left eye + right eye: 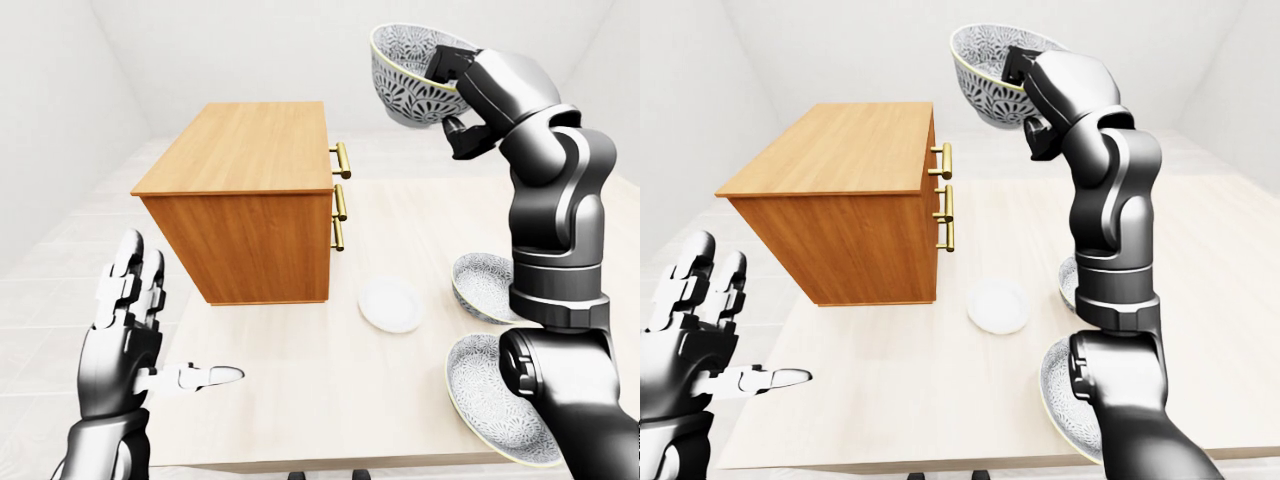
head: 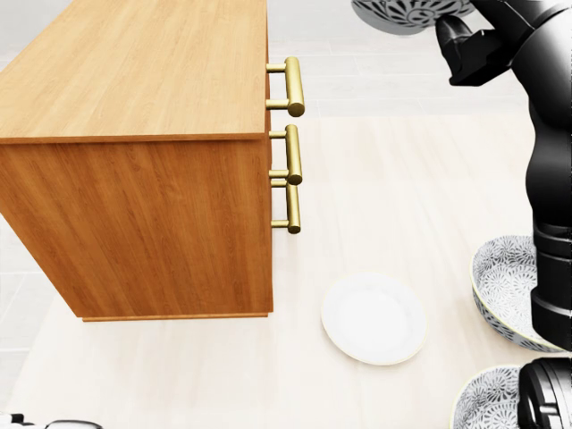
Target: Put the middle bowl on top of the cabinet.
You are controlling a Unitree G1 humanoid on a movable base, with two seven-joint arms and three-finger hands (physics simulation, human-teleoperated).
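A patterned black-and-white bowl [image 1: 408, 72] hangs tilted high in the air, right of and above the wooden cabinet [image 1: 250, 150]. My right hand [image 1: 450, 88] is shut on the bowl's rim, with the arm raised over the table. In the head view only the bowl's underside [image 2: 402, 11] shows at the top edge. My left hand [image 1: 168, 322] is open with its fingers spread, low at the left beside the table's near corner, holding nothing.
Gold drawer handles [image 1: 341, 190] stick out from the cabinet's right face. A white plate [image 1: 390, 305] lies on the pale table [image 1: 300, 400] below them. Two more patterned bowls [image 1: 478, 285] [image 1: 490, 395] sit at the right, partly hidden by my right arm.
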